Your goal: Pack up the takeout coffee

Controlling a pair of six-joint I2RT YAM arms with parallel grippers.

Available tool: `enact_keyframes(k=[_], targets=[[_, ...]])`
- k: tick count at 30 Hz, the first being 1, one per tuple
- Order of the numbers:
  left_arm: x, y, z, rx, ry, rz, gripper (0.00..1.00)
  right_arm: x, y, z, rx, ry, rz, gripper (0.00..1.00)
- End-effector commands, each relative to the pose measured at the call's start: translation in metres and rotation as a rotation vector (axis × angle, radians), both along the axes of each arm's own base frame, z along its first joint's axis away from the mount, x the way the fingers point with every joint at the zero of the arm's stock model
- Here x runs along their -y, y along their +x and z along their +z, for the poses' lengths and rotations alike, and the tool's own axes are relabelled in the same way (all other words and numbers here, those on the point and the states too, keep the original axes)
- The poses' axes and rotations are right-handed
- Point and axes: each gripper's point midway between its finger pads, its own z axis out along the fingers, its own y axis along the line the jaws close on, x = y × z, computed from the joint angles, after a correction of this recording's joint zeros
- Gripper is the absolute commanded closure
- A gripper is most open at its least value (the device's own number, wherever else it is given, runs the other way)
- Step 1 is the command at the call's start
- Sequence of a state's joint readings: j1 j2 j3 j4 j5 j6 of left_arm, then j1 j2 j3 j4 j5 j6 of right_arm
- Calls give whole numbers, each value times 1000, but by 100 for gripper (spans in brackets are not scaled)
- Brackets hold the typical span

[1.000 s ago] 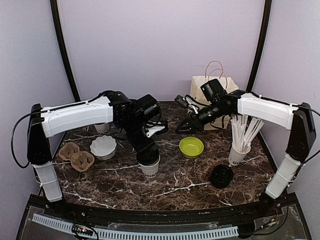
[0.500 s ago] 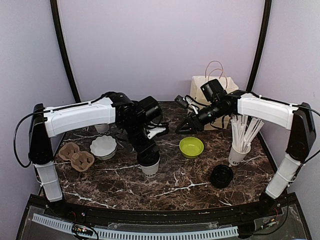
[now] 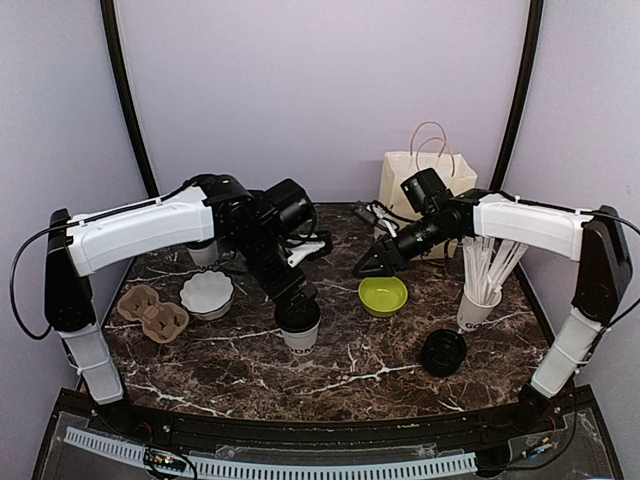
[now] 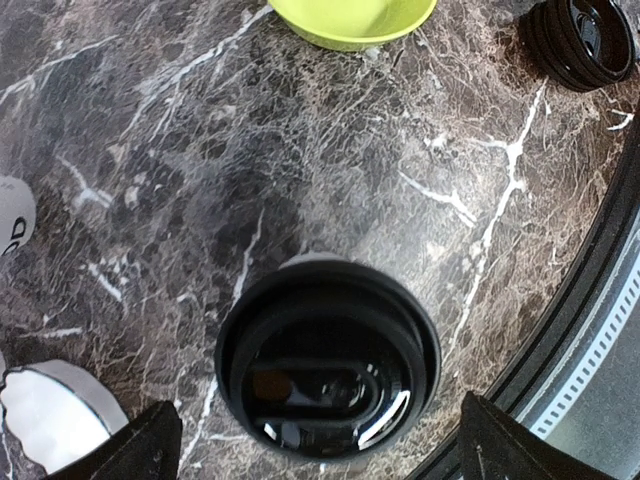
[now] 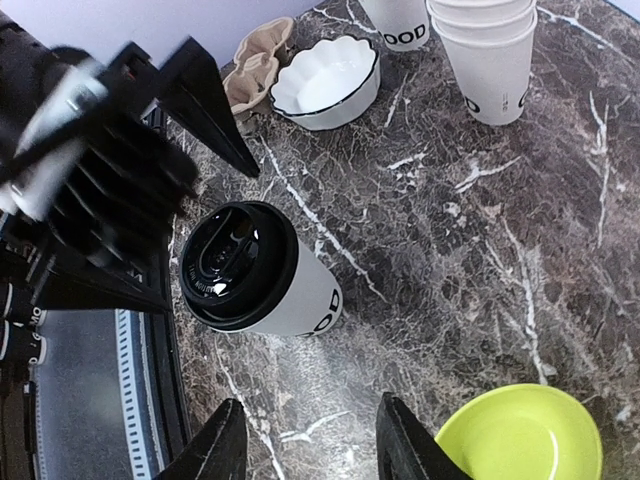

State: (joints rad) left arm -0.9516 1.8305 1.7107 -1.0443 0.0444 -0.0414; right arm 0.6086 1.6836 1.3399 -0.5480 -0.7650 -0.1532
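Cup (image 4: 325,372), white paper with dark lettering and glossy black lid, stands upright on marble surface (image 4: 150,150); left claw (image 4: 320,420) gapes wide around it, right claw (image 5: 310,400) half-spread, empty.

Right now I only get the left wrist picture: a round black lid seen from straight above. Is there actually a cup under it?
Observer: Yes. The black lid caps a white paper cup with dark lettering, standing on the marble table.
Operator: Is the right gripper holding anything?
Observer: No. It is open and empty, hovering beside the lime-green bowl.
Operator: And where could the cup go?
Observer: A paper bag with handles stands at the back right of the table.
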Motion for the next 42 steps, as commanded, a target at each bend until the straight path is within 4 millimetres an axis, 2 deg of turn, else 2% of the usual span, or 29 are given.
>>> enact_keyframes(k=[1, 3, 4, 5, 6, 7, 8, 9, 10, 11, 12, 16, 20, 26, 33, 42], targets=[[-36, 2, 38, 121, -58, 113, 1, -7, -21, -3, -133, 39, 2, 55], [-43, 7, 36, 125, -106, 172, 1, -12, -35, -15, -227, 30, 29, 53], [-43, 12, 43, 136, -157, 217, 2, -14, -42, -19, -272, 31, 45, 52], [-48, 12, 34, 101, -172, 243, 6, -16, -49, -23, -315, 30, 58, 52], [-40, 13, 43, 82, -264, 267, 8, -18, -54, -25, -344, 33, 71, 52], [-46, 14, 31, 50, -273, 300, 12, -20, -58, -29, -369, 34, 79, 51], [-37, 16, 41, 32, -367, 315, 15, -22, -62, -31, -391, 37, 86, 51], [-42, 16, 29, 1, -375, 342, 19, -25, -64, -34, -410, 38, 92, 51], [-34, 17, 35, -22, -447, 356, 21, -27, -65, -37, -431, 35, 97, 51], [-38, 18, 26, -45, -451, 381, 24, -29, -66, -41, -448, 30, 102, 52], [-33, 19, 27, -68, -493, 398, 25, -32, -67, -42, -460, 29, 107, 53], [-35, 21, 12, -122, -510, 449, 35, -39, -66, -48, -506, 29, 121, 56], [-40, 23, -1, -133, -504, 473, 39, -44, -65, -49, -538, 37, 130, 57], [-33, 18, -17, -191, -506, 447, 46, -52, -63, -52, -592, 56, 141, 59], [-28, 13, -23, -235, -522, 429, 54, -59, -65, -53, -630, 67, 163, 59], [-29, 8, -35, -264, -517, 441, 60, -66, -63, -57, -667, 64, 154, 57]])
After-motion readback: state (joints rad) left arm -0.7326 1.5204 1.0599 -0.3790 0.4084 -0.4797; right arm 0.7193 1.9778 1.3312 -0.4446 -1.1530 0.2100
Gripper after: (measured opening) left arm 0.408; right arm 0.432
